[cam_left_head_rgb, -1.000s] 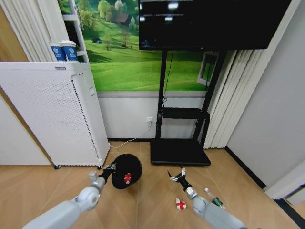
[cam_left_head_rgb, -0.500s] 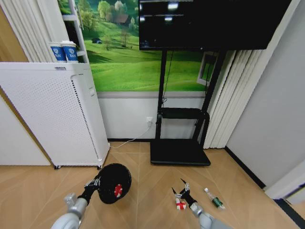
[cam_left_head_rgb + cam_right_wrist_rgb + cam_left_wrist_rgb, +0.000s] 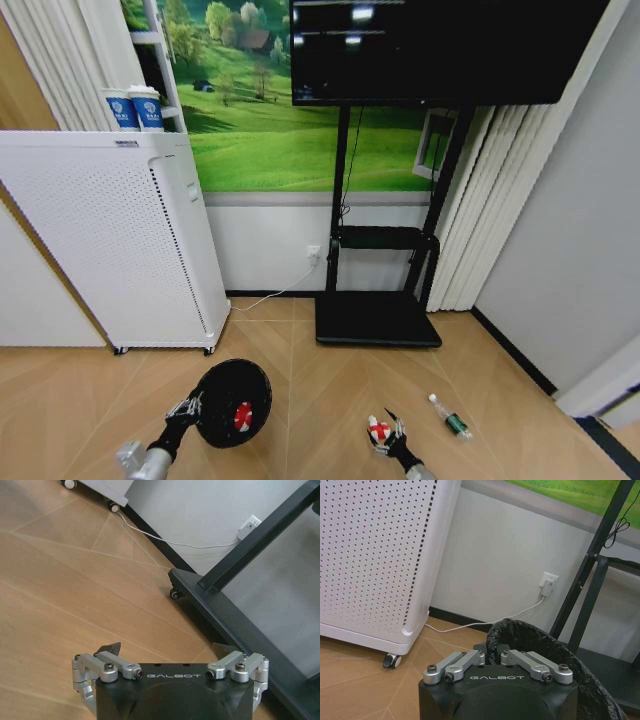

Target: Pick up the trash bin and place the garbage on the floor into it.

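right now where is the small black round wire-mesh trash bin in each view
Head view: the small black round wire-mesh trash bin is low and left of centre, mouth towards the camera, held at its rim by the left gripper.
Left wrist view: its dark rim curves just beyond the closed fingers.
Right wrist view: not in it.
Shared landmark: the white wall socket.

Tilted black mesh trash bin (image 3: 234,402), red wrapper (image 3: 241,417) inside; wrapper (image 3: 379,431), bottle (image 3: 449,418) on floor (image 3: 330,390).
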### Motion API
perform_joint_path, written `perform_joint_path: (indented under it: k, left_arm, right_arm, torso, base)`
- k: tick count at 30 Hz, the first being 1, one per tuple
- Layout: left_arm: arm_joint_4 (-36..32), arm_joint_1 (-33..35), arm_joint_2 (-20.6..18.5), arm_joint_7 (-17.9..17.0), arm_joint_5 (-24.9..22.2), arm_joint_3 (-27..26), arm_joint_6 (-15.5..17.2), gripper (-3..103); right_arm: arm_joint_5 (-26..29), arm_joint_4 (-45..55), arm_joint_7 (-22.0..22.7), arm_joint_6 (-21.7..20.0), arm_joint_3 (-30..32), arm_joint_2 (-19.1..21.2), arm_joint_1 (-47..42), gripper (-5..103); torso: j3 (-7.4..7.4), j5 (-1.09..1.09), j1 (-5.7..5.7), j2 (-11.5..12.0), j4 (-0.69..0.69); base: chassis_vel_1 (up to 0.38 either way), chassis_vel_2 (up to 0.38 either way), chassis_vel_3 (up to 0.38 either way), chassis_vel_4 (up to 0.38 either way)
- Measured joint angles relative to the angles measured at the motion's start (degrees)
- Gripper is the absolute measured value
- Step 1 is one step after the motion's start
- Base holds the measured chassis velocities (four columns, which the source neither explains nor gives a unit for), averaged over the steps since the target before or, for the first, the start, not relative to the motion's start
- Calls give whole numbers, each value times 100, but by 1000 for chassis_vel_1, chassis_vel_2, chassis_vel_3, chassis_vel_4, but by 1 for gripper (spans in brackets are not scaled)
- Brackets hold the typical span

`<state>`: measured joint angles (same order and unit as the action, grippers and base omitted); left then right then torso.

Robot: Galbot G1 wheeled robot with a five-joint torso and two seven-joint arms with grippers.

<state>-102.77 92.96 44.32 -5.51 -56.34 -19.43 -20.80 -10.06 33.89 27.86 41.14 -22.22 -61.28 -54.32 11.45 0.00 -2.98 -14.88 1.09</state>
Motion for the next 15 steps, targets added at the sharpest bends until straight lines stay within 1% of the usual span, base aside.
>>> perform_joint_path:
  k: [2,3,5,8,9,12,14,15]
  left_arm:
    - [-15,1,38,34,26,18,-9,8]
    - [-15,1,38,34,26,18,-9,8]
    - [-18,27,59,79,37,18,-24,8]
    - [12,58,81,122,50,12,-46,8]
    - [16,67,92,131,54,6,-55,8]
    - [14,90,106,158,54,-10,-62,8]
    - [14,97,106,176,51,-19,-69,8]
    - [22,99,100,204,36,-27,-78,8]
  right_arm:
    - [-353,-133,209,-148,80,-14,17,100]
    - [-353,-133,209,-148,80,-14,17,100]
    - [-598,-284,341,-236,100,-59,94,100]
    - [-780,-379,495,-367,55,-69,154,100]
    - [-889,-437,567,-415,37,-95,167,100]
    - [-997,-490,672,-460,-3,-118,185,100]
    - [-992,-476,677,-456,-20,-96,185,100]
    - [-915,-405,627,-356,-40,-39,180,100]
  torso:
    - [0,-1,0,0,1]
    - [0,-1,0,0,1]
    - [0,1,0,0,0]
    - [0,-1,0,0,-3]
    - [0,-2,0,0,0]
    - [1,3,0,0,0]
    - [1,2,0,1,-1]
    - [1,-2,0,1,0]
  base:
    - [0,0,0,0]
    - [0,0,0,0]
    - [0,0,0,0]
    - [0,0,0,0]
    - [0,0,0,0]
    - [0,0,0,0]
    - [0,0,0,0]
    - [0,0,0,0]
